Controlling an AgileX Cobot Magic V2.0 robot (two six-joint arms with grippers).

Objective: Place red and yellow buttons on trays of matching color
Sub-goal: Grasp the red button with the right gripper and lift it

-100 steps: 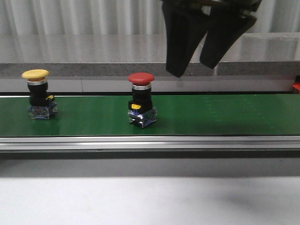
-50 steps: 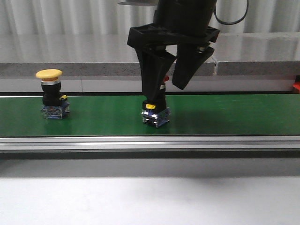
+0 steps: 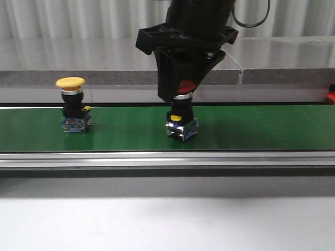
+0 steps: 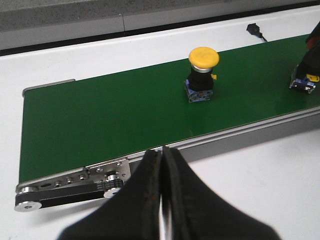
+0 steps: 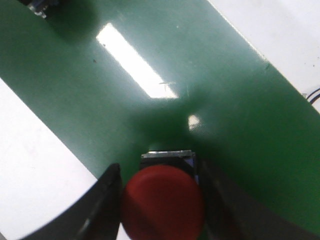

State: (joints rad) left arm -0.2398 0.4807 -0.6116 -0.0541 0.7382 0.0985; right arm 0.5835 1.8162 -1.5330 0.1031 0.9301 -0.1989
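On the green conveyor belt (image 3: 261,128), the red button (image 3: 182,121) is standing upright near the middle, and the right hand (image 3: 184,86) is reaching down over it with its fingers (image 5: 102,200) pressing against both sides of the red cap. Well apart to the left, the yellow button (image 3: 73,104) is standing upright on the same belt. Beside the belt's near edge, the left hand (image 4: 162,200) is hovering over the white table (image 4: 260,175), its fingers pressed together.
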